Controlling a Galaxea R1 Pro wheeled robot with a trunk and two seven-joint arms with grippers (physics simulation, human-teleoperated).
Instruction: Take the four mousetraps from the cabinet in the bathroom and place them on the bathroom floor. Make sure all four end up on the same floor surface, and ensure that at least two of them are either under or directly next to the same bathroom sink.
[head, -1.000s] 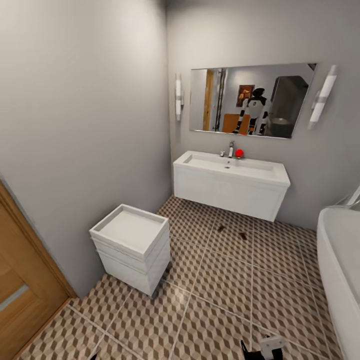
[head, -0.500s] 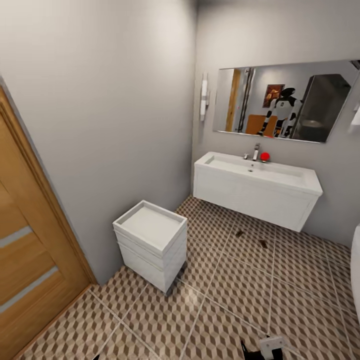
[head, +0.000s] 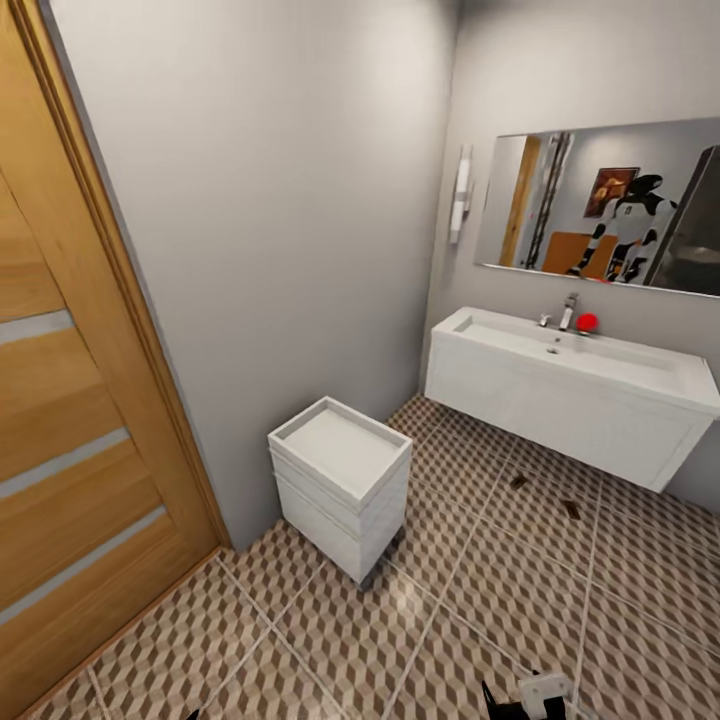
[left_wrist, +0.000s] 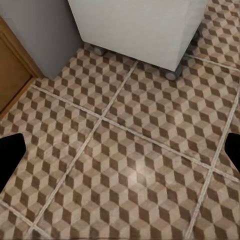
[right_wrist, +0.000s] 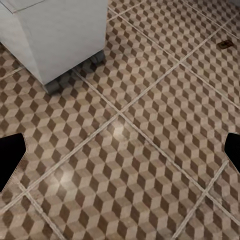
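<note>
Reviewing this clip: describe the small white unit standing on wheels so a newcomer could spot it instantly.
Start at the wooden door on the left and follow the grey wall toward the sink. Partway along stands the white wheeled unit on the bathroom floor. Unlike the wall-hung sink vanity, it is small, boxy and has a tray-like rimmed top.

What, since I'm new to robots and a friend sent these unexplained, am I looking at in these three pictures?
This is a simulated wheeled robot with two arms, steered by a person. The big picture comes from a camera on its head, looking into a bathroom. It shows a wooden door, a small white drawer cart, and a white sink under a mirror that reflects the robot. Two small dark items lie on the patterned floor by the sink, too small to identify. The other two pictures come from a camera on each wrist, looking down at the floor. The black shapes at their side edges are the jaws, wide apart, holding nothing.
</note>
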